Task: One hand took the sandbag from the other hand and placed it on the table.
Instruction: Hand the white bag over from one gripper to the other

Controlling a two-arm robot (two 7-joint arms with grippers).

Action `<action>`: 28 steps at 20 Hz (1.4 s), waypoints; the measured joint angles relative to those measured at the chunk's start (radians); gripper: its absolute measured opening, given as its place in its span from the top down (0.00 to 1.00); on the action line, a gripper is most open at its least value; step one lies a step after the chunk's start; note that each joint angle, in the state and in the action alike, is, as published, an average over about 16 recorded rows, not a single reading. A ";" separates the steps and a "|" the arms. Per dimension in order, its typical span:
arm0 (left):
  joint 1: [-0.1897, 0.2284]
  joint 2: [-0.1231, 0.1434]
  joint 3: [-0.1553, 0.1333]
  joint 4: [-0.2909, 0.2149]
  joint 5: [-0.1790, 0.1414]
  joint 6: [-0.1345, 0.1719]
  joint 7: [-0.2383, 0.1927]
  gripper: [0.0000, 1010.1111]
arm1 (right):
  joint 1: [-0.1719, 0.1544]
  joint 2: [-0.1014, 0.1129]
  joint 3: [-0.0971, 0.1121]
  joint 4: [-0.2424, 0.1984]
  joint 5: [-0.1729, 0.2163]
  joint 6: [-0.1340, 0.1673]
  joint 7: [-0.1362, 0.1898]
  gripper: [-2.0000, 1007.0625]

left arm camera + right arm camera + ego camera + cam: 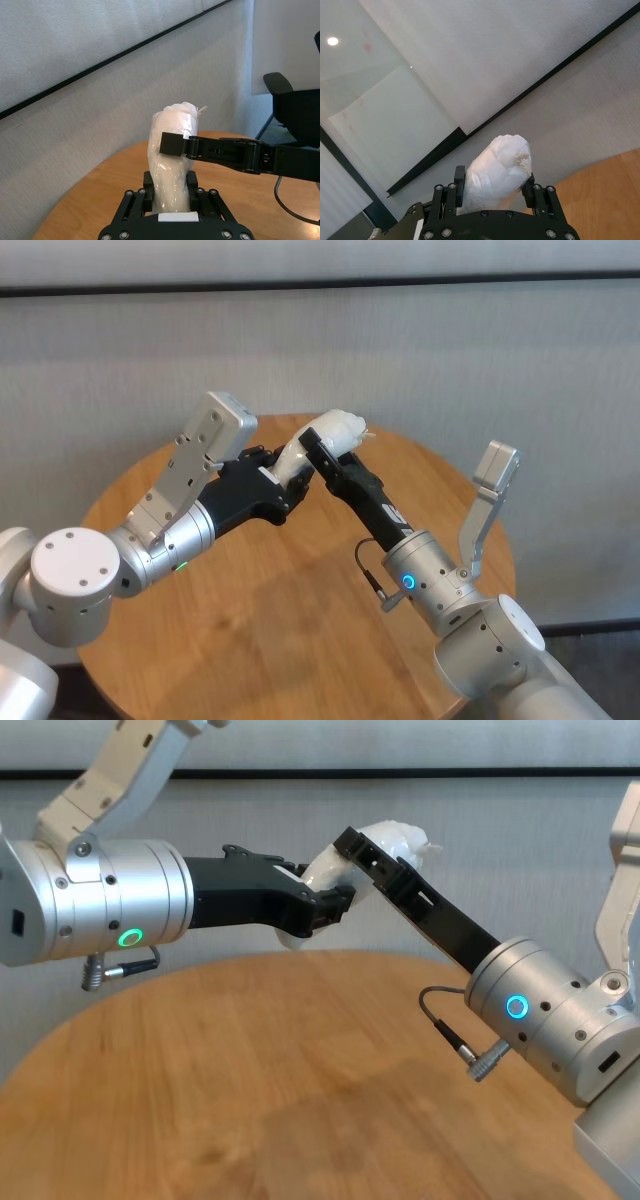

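Note:
The white sandbag (335,428) hangs in the air above the far part of the round wooden table (300,640). My left gripper (290,475), the one with the green ring, is shut on its lower end. My right gripper (318,445), the one with the blue ring, comes in from the right and is shut on the bag's upper part, just below the knotted tip. In the left wrist view the bag (172,150) stands between my fingers, with a right finger (175,144) across it. In the right wrist view the bag (500,160) fills the gap between the jaws.
A grey wall with a dark rail runs close behind the table's far edge. A black chair (295,105) stands beyond the table on the right side. The two forearms meet at the bag above the tabletop (250,1070).

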State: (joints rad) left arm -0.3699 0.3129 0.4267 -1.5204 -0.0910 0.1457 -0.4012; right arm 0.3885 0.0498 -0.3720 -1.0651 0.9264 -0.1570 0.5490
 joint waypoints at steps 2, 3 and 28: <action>0.000 0.000 0.000 0.000 0.000 0.000 0.000 0.59 | 0.000 0.000 0.000 0.000 0.000 0.000 0.000 0.34; 0.000 0.000 0.000 0.000 0.000 0.000 0.000 0.59 | 0.000 0.000 0.000 0.000 0.000 0.000 0.000 0.34; 0.000 0.000 0.000 0.000 0.000 0.000 0.000 0.55 | -0.001 -0.001 0.001 0.000 0.001 -0.001 0.000 0.34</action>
State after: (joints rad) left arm -0.3699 0.3129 0.4267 -1.5204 -0.0911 0.1457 -0.4013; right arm 0.3879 0.0492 -0.3709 -1.0653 0.9278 -0.1577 0.5489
